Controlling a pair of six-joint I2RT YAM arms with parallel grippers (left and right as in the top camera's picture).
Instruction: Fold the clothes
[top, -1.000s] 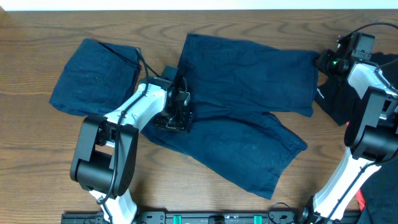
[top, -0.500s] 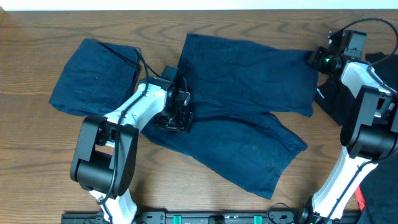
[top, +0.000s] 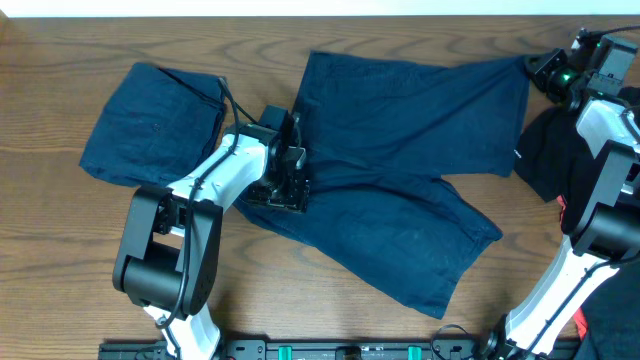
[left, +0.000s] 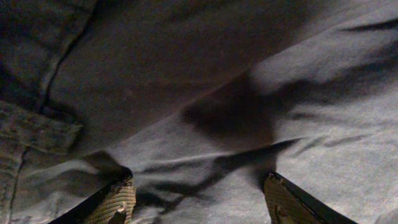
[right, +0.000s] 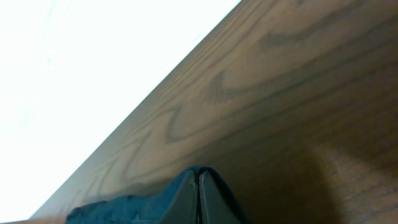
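Observation:
Dark navy shorts (top: 400, 170) lie spread across the middle of the table, both legs pointing right. My left gripper (top: 288, 185) rests on them near the waistband, open. In the left wrist view its fingertips (left: 119, 200) stand wide apart on wrinkled fabric (left: 205, 93). My right gripper (top: 541, 68) is at the far right corner, shut on the hem corner of the upper leg. The right wrist view shows its jaws (right: 199, 193) pressed together, with blue cloth (right: 118, 208) trailing from them.
Another navy pair (top: 150, 125) lies folded at the left, close to my left arm. A black garment (top: 555, 150) sits at the right edge under my right arm. The table's far edge (right: 155, 81) runs just behind the right gripper.
My right gripper closed on the upper leg's hem corner and drew it right and toward the far edge, stretching that leg out. The left gripper has not moved.

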